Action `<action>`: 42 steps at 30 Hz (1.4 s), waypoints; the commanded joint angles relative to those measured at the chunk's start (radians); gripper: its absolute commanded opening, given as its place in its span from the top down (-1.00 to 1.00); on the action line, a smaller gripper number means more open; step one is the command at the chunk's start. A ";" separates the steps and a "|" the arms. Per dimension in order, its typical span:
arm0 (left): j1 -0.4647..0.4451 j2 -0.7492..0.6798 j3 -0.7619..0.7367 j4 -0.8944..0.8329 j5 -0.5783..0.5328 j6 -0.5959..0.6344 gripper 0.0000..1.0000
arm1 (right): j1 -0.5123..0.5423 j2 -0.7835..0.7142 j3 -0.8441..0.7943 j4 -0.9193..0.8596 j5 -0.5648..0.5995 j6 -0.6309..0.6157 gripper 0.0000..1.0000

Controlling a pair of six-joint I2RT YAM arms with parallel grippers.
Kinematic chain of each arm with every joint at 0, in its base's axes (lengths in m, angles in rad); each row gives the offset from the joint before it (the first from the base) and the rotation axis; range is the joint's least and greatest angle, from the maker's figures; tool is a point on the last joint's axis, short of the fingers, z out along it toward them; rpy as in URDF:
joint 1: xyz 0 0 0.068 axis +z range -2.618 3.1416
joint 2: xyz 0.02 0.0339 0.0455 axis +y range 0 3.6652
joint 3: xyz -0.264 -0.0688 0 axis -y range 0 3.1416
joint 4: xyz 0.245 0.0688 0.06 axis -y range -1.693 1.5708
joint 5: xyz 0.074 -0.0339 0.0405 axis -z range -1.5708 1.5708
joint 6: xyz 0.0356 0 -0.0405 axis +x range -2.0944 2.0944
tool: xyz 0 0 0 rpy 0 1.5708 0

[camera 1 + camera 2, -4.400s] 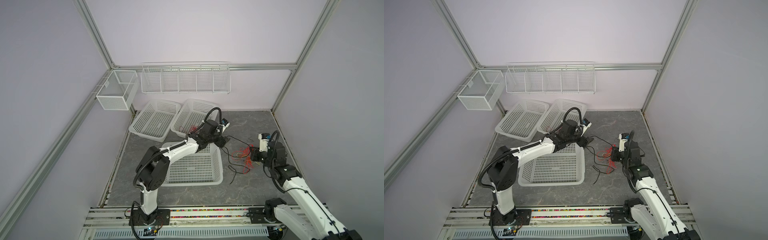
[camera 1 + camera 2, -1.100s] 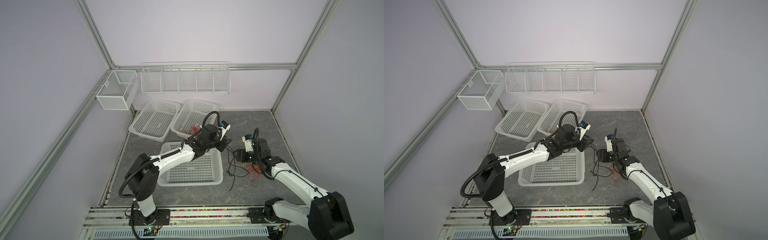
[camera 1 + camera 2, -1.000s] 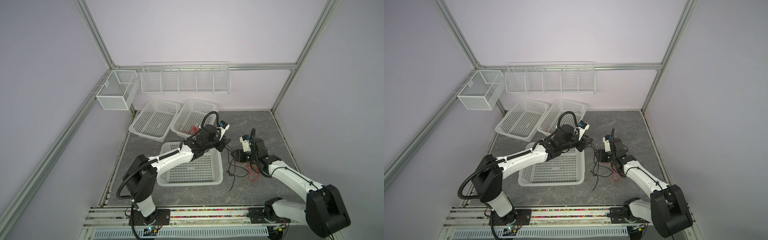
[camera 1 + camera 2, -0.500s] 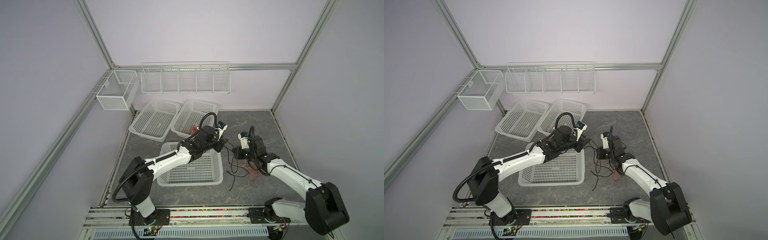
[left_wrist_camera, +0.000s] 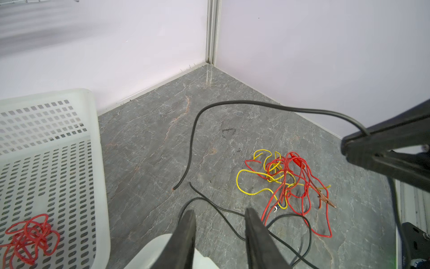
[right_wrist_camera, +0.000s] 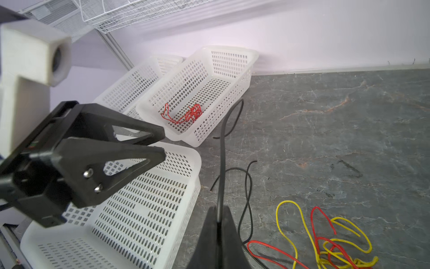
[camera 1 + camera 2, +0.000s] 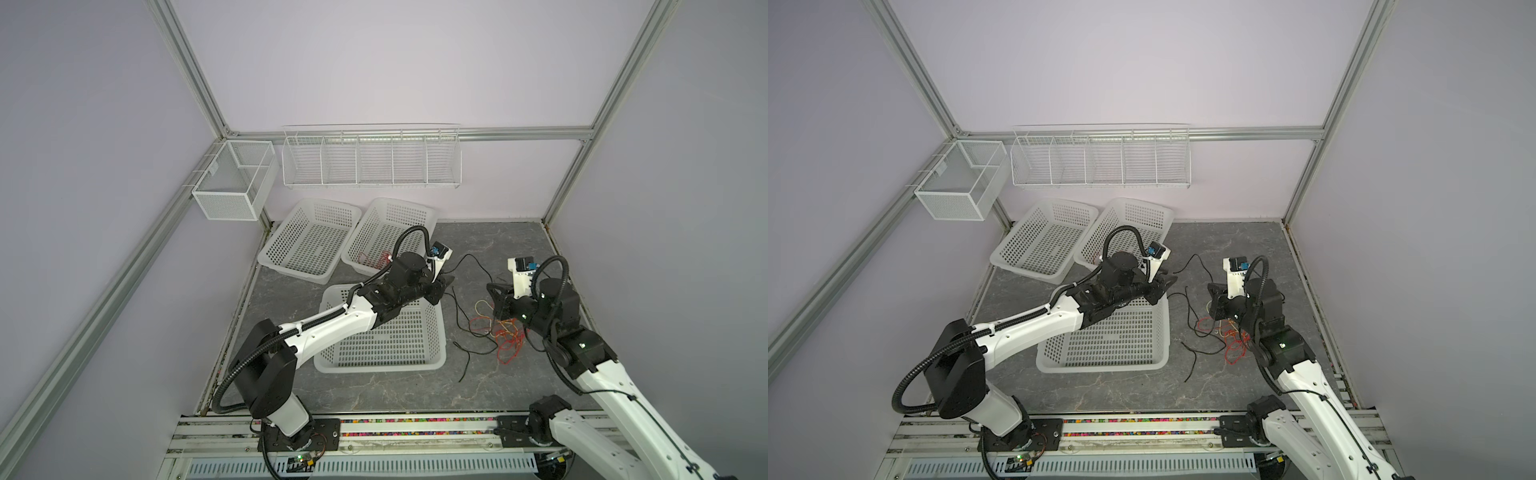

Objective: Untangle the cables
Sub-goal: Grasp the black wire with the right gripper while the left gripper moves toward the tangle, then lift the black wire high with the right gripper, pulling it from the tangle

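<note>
Right arm [image 7: 582, 345] had drawn back a touch toward its own side, and snap: the right fingers [image 6: 208, 237] were pressed together, pinching the black cable [image 6: 222, 149] and holding it up off the worktop [image 6: 325, 130]. Left fingers [image 5: 183, 237] hung spread, empty. Red and yellow cables [image 5: 288, 172] lay knotted beside; separation looked underway.

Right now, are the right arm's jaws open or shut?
Shut. In the right wrist view the jaws press together on a black cable that sticks out from between them; the left wrist view shows the same pinch.
</note>
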 commanded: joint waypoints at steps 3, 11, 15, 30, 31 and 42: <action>-0.002 -0.038 -0.043 0.084 -0.013 0.034 -0.15 | 0.005 -0.018 0.017 -0.028 -0.094 -0.069 0.87; -0.011 -0.048 -0.080 0.137 -0.016 0.187 -0.59 | 0.005 -0.003 0.014 -0.018 -0.245 -0.085 0.87; -0.027 -0.043 -0.098 0.176 -0.072 0.310 -0.70 | 0.004 0.009 0.019 -0.023 -0.308 -0.096 0.87; -0.036 0.028 -0.098 0.311 -0.056 0.467 -0.06 | 0.007 0.063 0.035 0.009 -0.466 -0.097 0.77; -0.037 0.025 -0.104 0.315 -0.044 0.468 0.10 | 0.005 0.065 0.033 0.013 -0.460 -0.093 0.77; -0.039 -0.002 -0.146 0.316 -0.028 0.473 1.00 | 0.005 0.103 0.026 0.042 -0.404 -0.074 0.77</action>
